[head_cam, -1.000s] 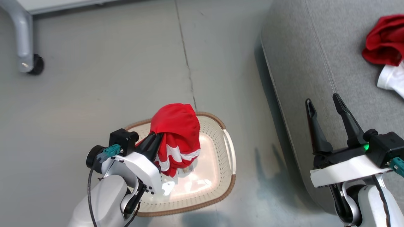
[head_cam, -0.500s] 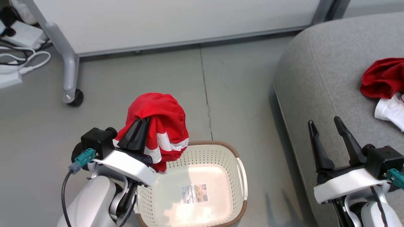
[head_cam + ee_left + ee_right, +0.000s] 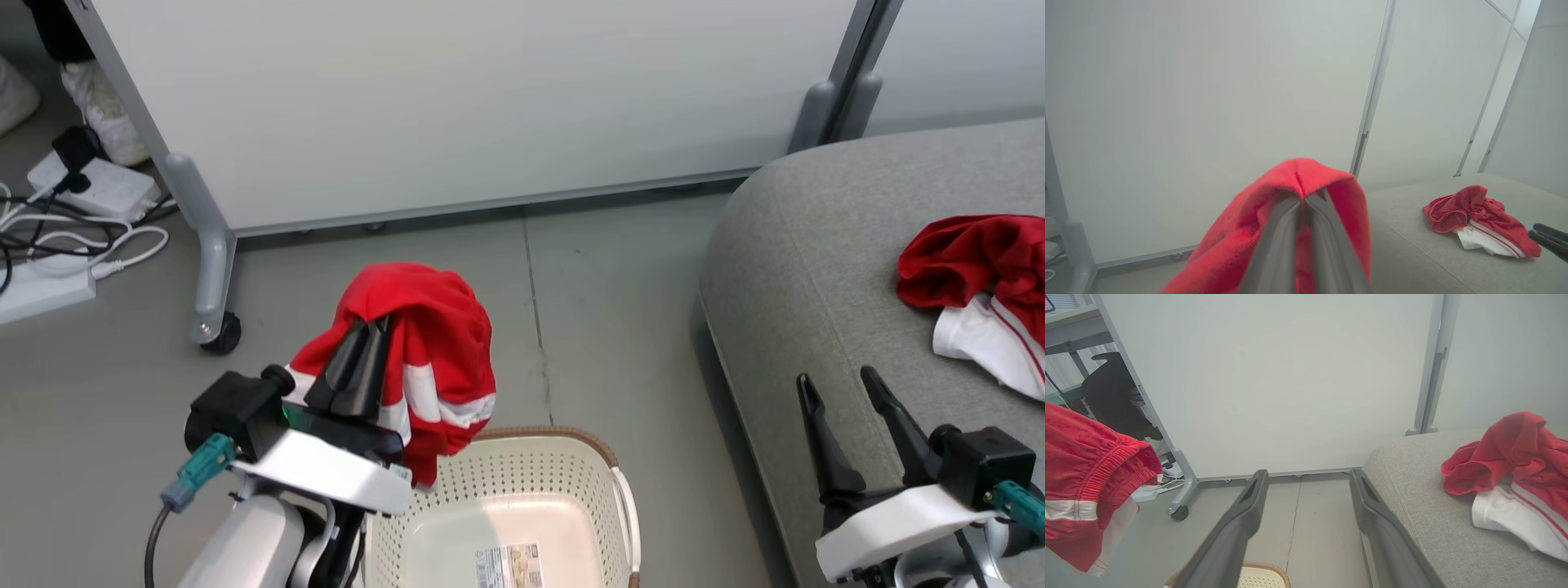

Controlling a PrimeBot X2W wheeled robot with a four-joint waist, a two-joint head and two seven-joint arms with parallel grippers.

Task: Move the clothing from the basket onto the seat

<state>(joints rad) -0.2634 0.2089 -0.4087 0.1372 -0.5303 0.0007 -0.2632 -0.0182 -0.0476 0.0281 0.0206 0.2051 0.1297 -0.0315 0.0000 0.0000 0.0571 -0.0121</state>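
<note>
Inspecting the head view, we record the left gripper clamped on a red-and-white garment, raised over the far left rim of the cream basket, whose bottom shows a label. The right gripper stands spread and holds nothing, above the edge of the grey seat, where a second red-and-white garment lies. The left wrist view adds the closed fingers wrapped in red fabric; the right wrist view adds the held garment's ribbed hem. Against one second earlier, the camera has swung up, bringing in the partition panel; the garment, then hanging over the basket's middle, now sits at its rim.
</note>
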